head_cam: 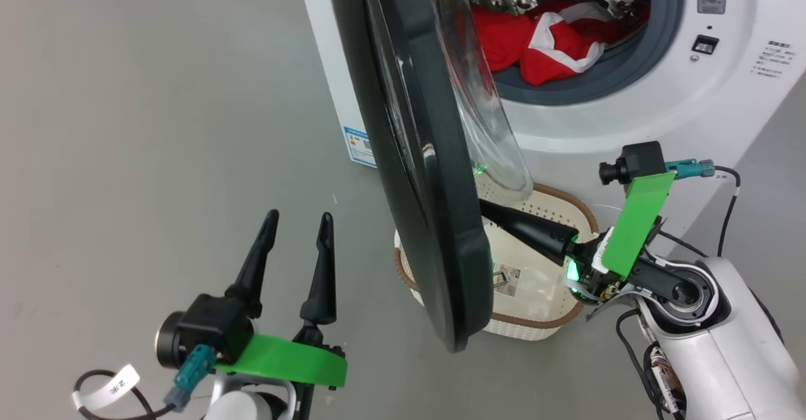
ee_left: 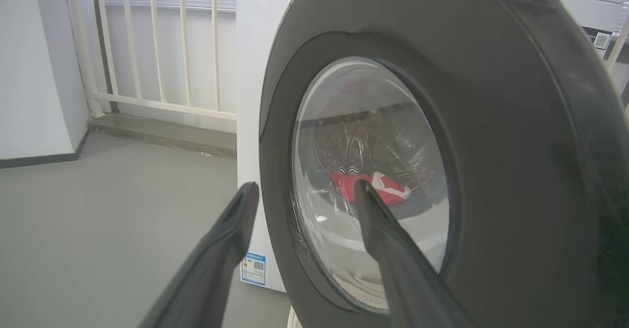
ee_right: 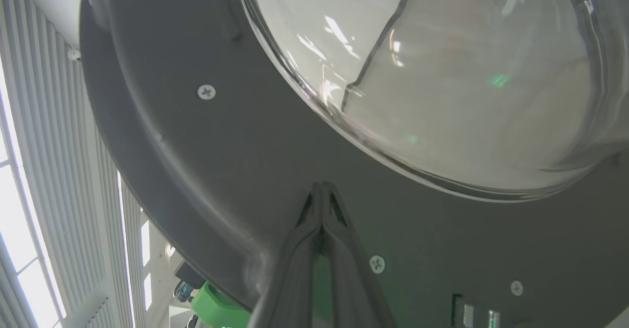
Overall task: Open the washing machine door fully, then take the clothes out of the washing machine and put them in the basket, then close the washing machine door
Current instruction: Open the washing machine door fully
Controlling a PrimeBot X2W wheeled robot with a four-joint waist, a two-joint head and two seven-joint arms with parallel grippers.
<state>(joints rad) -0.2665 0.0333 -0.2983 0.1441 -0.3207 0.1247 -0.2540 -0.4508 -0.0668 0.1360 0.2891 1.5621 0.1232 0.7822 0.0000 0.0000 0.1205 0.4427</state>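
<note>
**Item 1, washing machine door (head_cam: 403,124):** open part way and standing edge-on in the head view. The swing does not look finished to me. Its lower edge hangs over the basket.

**Item 2, washing machine (head_cam: 630,111):** white front-loader on the floor, with its mouth uncovered.

**Item 3, clothes (head_cam: 548,48):** red with white trim, lying at the front lip of the drum. All of what I can see of them is inside the machine, and none is in the basket.

**Item 4, basket (head_cam: 589,215):** on the floor just beside the machine's front, below the mouth. It holds nothing but the sticker on its bottom.

**Item 5, my right fingers (ee_right: 322,190):** clenched together with nothing between them. The tips are at the door's inner face, just under the glass bowl. By my reading they are placed to push the door outward, though I cannot confirm firm contact.

**Item 6, my left fingers (head_cam: 322,244):** released and spread wide, holding nothing. They hang above the floor on the door's outer side, apart from it.

**Progress, 3 steps in all:**
- Step 1, opening the door fully, is under way but not complete as I judge it.
- Step 2, moving the clothes to the basket, is not begun.
- Step 3, closing the door, is not begun.

**Left to do:** finish the swing so the door clears the basket, lift out the clothes, then shut the door.
</note>
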